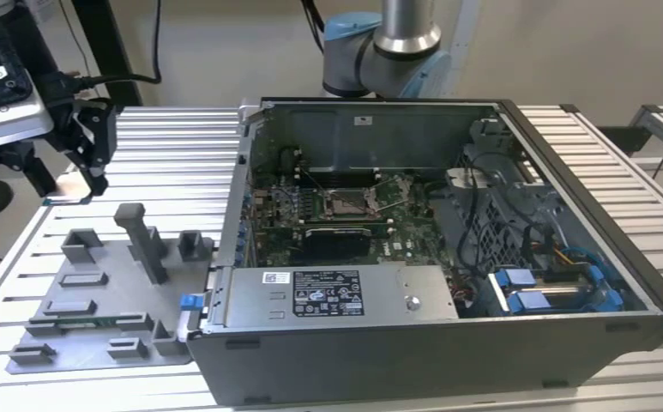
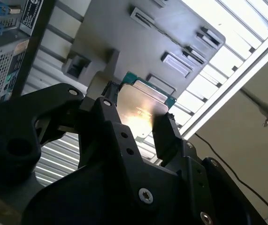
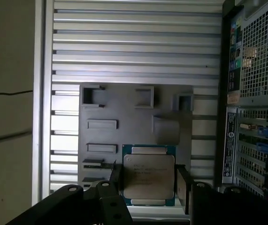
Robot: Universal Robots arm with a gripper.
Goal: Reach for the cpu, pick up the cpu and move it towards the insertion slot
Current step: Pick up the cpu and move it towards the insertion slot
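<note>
The cpu [image 3: 148, 176] is a thin square chip with a pale silvery top and a green rim. My gripper [image 3: 149, 182] is shut on it, a black finger on each side, and both wrist views show it lifted above the grey fixture plate [image 3: 134, 124]. The cpu [image 2: 141, 105] catches a bright glare in the second wrist view. In the exterior view my gripper [image 1: 80, 184] hangs at the far left, over the slatted table behind the plate, with the cpu [image 1: 68, 196] at its fingertips. The insertion slot [image 1: 348, 204] lies inside the open computer case, well to the exterior view's right of the gripper.
The grey fixture plate [image 1: 91, 300] carries several upright blocks and a tall post [image 1: 148, 245]. The open computer case [image 1: 605, 283] has high walls, with a black rectangular opening [image 1: 337, 243] just before the slot. Cables and blue parts [image 1: 549, 287] crowd its right side. The arm's base [image 1: 382, 51] stands behind the case.
</note>
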